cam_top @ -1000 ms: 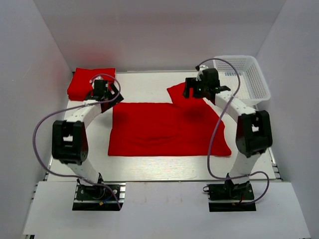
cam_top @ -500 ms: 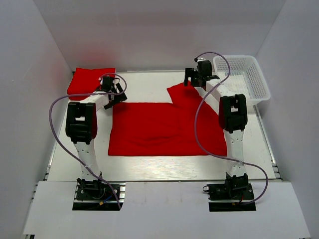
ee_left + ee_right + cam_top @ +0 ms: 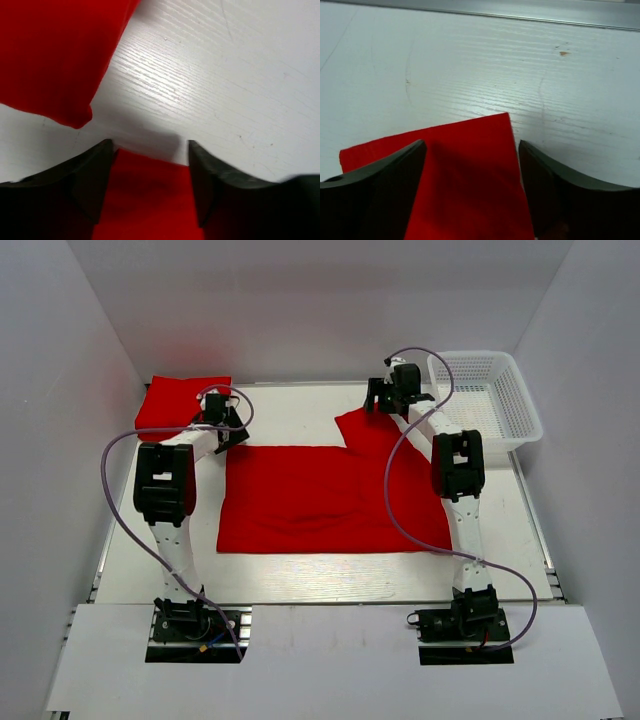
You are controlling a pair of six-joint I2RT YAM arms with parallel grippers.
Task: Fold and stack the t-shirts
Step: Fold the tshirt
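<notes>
A bright red t-shirt (image 3: 330, 500) lies spread flat in the middle of the table, one sleeve (image 3: 368, 430) pointing to the back. A second red shirt (image 3: 180, 405) lies folded at the back left. My left gripper (image 3: 224, 428) is open at the flat shirt's back left corner; in the left wrist view (image 3: 150, 150) red cloth (image 3: 145, 200) lies between the fingers, with the folded shirt (image 3: 55, 55) beyond. My right gripper (image 3: 386, 398) is open over the sleeve; in the right wrist view (image 3: 472, 150) the fingers straddle the sleeve corner (image 3: 470, 185).
A white mesh basket (image 3: 505, 390) stands at the back right, beside the right arm. White walls enclose the table (image 3: 290, 415) on three sides. A metal rail (image 3: 520, 15) runs along the table's back edge.
Both arms have stretched out towards the back. The left gripper has come down at the shirt's back left corner, the right one at the sleeve. The shirts have not moved.
</notes>
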